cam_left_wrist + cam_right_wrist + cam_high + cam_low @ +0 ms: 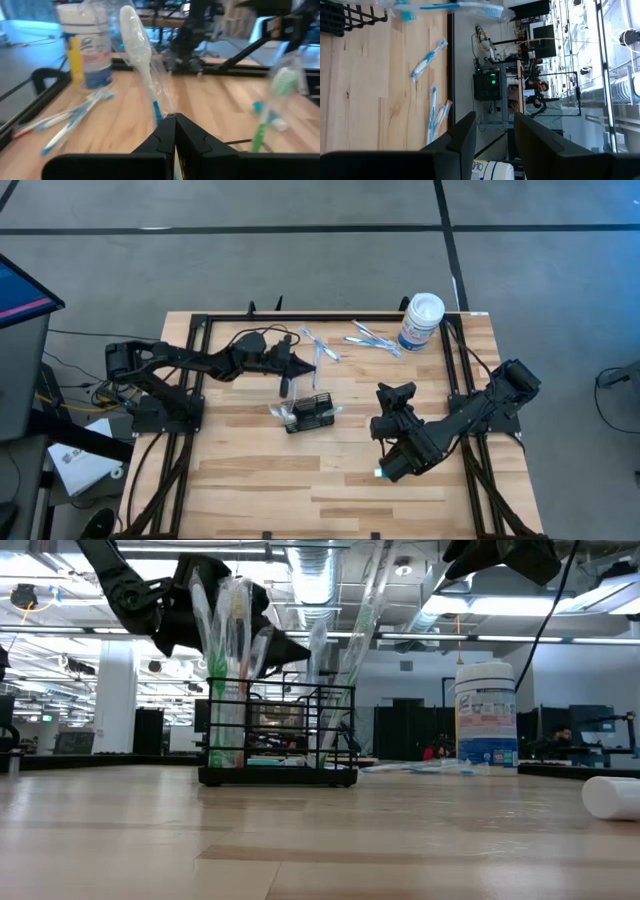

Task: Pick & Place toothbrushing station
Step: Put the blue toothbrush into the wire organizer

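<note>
We see the toothbrushing station (311, 413) mid-table, just near of the left gripper (312, 363), which pinches a wrapped toothbrush (141, 50) above it. Wrapped brushes (228, 660) stand in its compartments. The right gripper (393, 393), fingers parted and empty, hangs to its right.
</note>
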You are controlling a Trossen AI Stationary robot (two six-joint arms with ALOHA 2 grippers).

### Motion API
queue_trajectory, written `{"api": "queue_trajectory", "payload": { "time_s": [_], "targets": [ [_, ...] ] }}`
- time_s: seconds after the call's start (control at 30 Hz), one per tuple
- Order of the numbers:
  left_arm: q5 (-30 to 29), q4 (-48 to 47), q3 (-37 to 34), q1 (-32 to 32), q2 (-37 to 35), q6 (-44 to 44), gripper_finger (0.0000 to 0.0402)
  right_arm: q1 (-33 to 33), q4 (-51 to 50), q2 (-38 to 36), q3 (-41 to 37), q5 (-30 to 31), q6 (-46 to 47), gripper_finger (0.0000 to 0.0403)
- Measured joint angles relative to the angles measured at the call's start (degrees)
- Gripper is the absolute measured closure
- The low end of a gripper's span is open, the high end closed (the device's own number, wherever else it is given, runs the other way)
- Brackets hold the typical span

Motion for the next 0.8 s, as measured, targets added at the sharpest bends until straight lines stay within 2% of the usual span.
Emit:
{"api": "queue_trajectory", "payload": {
  "time_s": [0.8],
  "targets": [
    [8.0, 5.7, 0.0, -1.2, -0.3, -1.4, 0.0402, 0.0, 0.0, 0.0, 0.0, -0.2, 0.9, 0.0282]
  ]
}}
